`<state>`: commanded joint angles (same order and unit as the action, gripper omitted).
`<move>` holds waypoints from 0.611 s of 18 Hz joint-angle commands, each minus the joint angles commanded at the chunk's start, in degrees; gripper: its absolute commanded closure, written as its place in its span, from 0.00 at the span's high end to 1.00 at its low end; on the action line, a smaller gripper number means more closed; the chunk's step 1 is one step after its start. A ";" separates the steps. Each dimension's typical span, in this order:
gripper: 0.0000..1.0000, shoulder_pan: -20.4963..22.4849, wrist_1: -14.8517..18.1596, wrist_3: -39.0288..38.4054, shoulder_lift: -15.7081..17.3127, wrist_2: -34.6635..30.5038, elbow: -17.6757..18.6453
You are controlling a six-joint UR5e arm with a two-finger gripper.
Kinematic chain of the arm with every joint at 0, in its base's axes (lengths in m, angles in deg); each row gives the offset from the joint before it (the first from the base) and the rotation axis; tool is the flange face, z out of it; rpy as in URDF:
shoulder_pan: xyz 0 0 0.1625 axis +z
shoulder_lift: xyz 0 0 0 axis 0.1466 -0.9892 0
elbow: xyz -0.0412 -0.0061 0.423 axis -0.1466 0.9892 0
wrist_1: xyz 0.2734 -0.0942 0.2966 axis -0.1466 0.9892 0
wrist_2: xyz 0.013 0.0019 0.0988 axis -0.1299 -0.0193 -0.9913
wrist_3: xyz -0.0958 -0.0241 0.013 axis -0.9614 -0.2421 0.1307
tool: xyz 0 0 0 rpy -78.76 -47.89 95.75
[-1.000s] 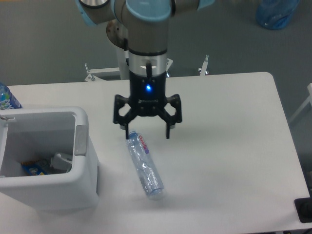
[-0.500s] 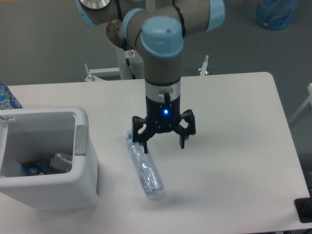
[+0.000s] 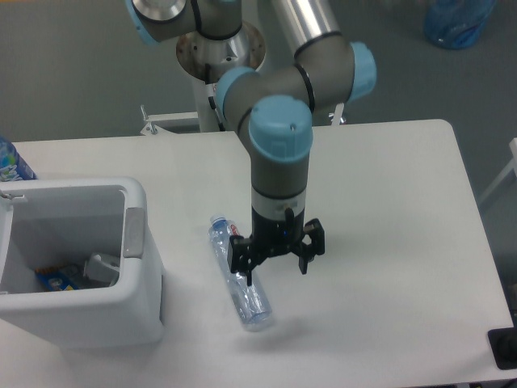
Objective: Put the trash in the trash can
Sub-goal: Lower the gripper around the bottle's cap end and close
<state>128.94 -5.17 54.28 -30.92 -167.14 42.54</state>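
My fingers (image 3: 276,264) hang spread wide apart, gripping nothing, pointing down at the counter (image 3: 388,202). My left-in-view fingertip sits over the middle of the bottle (image 3: 237,272), and from this angle it overlaps the clear plastic; I cannot tell whether it touches. My other fingertip is off to the bottle's right, above bare counter, so the bottle is not centred between my fingers but lies under one side of them.

The bottle lies flat on the counter, crushed and clear, slanting from its cap end at upper left to its base at lower right, nearer the front edge. A bit of its red-and-white label shows just beside my wrist, close to the cap end. Its lower end sticks out past my fingers toward the front of the counter.

The trash can (image 3: 133,295) stands to the left of the bottle, near it but apart, with its grey tab (image 3: 133,233) on the side facing the bottle. Inside it I see a pale scrap (image 3: 102,267) and something blue and orange (image 3: 55,279) at the bottom. A blue-labelled bottle (image 3: 11,162) peeks in at the far left edge behind the can.
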 joint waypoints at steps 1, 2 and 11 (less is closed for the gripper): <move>1.00 -0.35 -0.26 0.17 -0.79 0.00 0.00; 1.00 -0.96 -0.61 0.18 -1.76 0.00 -0.17; 1.00 -2.90 -2.37 -1.05 -6.95 -0.26 -0.26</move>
<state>126.04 -7.54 53.23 -37.87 -167.41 42.28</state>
